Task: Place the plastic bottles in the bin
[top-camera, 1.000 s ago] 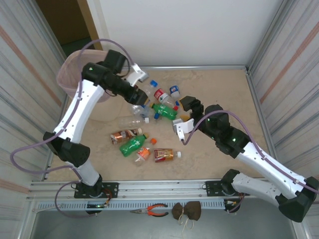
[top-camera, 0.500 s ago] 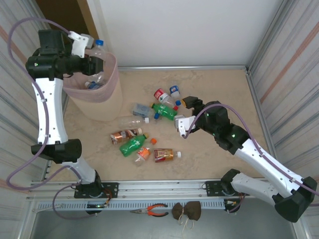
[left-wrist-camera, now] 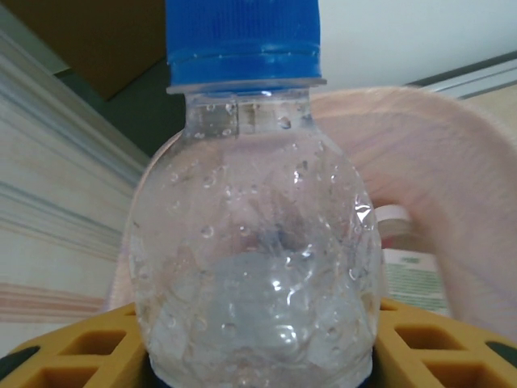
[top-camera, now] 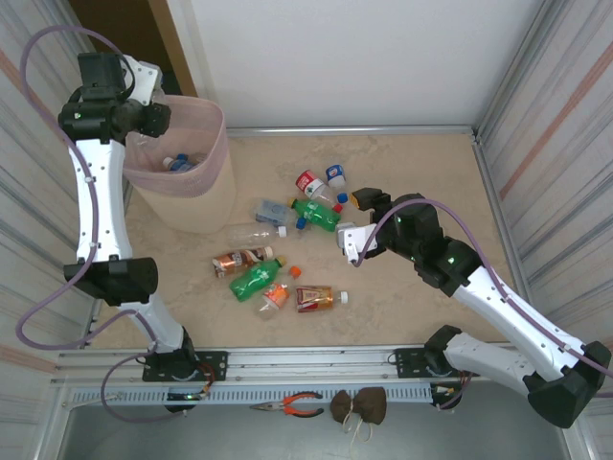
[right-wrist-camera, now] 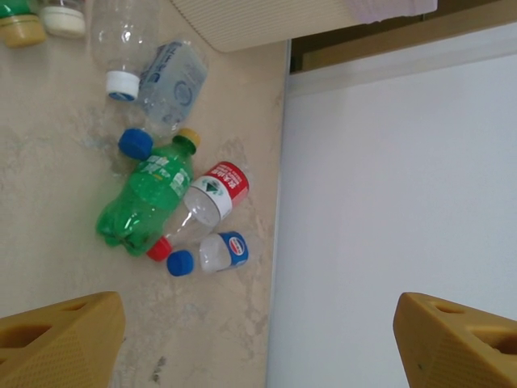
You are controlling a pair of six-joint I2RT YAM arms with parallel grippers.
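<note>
1. Poised over the tall beige rounded-square bin lined with a pink bag (top-camera: 206, 187), cap pointing away from the wrist: a small clear plastic bottle with a blue cap (left-wrist-camera: 250, 242), base pinched in the left gripper (left-wrist-camera: 258, 356), yellow fingers (left-wrist-camera: 73, 347) closed against either side.
2. Beaded inside with droplets, otherwise apparently empty. Judged very light, thin-walled and springy, likely to buckle or slip out under a hard squeeze.
3. Best taken across the round body, low or mid-height, not at the tapering neck.
4. Hanging with jaws wide apart and nothing between them: the right gripper (right-wrist-camera: 258, 339), above a green plastic bottle with a yellow cap (right-wrist-camera: 145, 198) lying near the middle of the tabletop.
5. Scattered on the mottled beige tabletop (top-camera: 431, 172): more loose bottles (top-camera: 257, 278), all on their sides, probably apt to roll at a nudge.
</note>
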